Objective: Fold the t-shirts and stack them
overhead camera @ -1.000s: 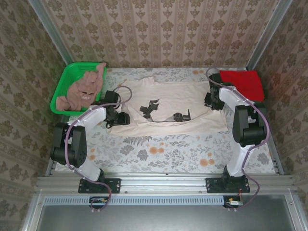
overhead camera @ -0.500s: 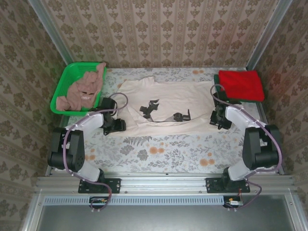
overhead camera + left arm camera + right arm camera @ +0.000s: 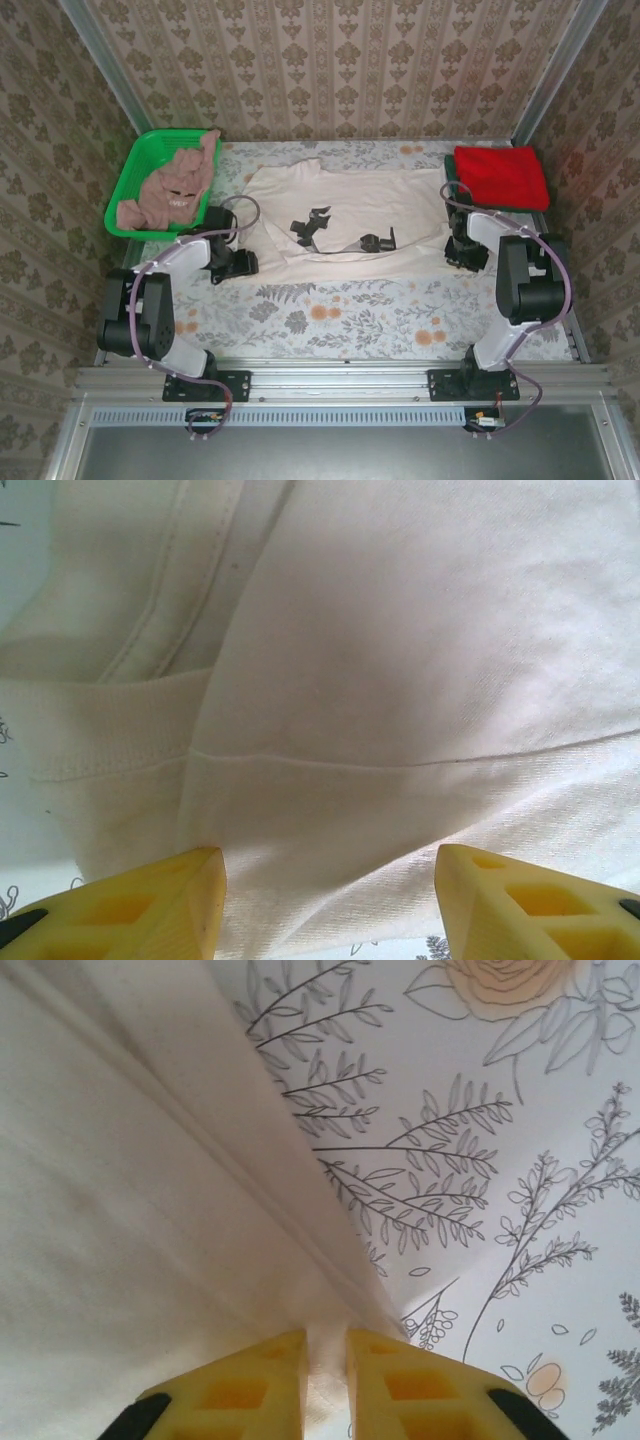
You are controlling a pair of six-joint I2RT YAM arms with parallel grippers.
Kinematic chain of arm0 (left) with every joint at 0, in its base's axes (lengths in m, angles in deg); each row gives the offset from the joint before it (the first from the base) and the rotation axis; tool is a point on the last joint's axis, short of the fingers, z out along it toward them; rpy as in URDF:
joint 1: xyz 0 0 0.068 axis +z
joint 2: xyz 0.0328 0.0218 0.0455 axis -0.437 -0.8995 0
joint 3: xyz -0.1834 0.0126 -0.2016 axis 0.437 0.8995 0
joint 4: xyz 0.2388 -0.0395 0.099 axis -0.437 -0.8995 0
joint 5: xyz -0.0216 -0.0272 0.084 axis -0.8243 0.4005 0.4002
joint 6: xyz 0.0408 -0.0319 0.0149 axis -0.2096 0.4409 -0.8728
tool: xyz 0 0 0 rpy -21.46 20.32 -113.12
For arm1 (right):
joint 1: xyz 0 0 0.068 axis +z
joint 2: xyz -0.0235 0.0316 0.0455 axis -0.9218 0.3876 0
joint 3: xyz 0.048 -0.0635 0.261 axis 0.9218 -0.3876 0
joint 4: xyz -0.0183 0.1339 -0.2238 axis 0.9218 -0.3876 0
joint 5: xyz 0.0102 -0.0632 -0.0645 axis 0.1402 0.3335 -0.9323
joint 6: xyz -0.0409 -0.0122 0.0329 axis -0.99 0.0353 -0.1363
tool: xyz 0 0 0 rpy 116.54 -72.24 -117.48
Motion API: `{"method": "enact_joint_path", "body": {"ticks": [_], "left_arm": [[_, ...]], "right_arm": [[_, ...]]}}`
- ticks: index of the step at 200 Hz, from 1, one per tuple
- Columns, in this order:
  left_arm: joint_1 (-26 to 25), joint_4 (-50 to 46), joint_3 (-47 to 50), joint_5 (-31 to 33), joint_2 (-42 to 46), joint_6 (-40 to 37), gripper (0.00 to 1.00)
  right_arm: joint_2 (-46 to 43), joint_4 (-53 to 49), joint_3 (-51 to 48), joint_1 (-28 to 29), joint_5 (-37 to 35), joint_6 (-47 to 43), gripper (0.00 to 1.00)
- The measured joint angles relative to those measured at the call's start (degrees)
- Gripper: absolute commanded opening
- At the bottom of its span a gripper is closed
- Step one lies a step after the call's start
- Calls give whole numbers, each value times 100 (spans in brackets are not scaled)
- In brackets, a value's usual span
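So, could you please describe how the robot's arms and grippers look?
The left arm and right arm are white shells with black joints, each with a looping purple cable. The left gripper and right gripper have yellow wedge fingers with moulded recesses.

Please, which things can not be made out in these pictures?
Left wrist view: the left gripper has its finger bases cut off by the bottom edge; whether it touches the cream t-shirt is unclear.
Right wrist view: the right gripper hides how much cream cloth it pinches.
Top view: the dark print is too small to read; the pink-brown t-shirt has lower folds hidden inside the green basket.
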Motion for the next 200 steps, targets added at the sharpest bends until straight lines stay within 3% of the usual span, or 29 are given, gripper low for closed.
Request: {"method": "enact_joint_path", "body": {"ticks": [14,26,64,82,107,127,171,200], "left_arm": [[0,7,0,-17,0,0,58],[2,9,0,-37,-2,0,58],[2,26,0,-92,-2,0,58],[2,28,0,-94,-2,0,58],[2,42,0,-94,-2,0,58],[2,42,0,-94,-2,0,58],[2,42,0,-96,-2,0,58],[2,42,0,-96,-2,0,58]], "right_arm": [[-151,15,-120,0,35,2,1],[-358,20,-247,0,46,9,2],[-791,136,-389,-92,334,-39,35],[-822,358,-455,-212,684,-87,31],[-682,466,-459,-269,789,-105,35],[-424,457,-459,-269,774,-98,30],[-516,417,-535,-286,643,-90,0],[-1137,197,-680,-289,584,20,0]]}}
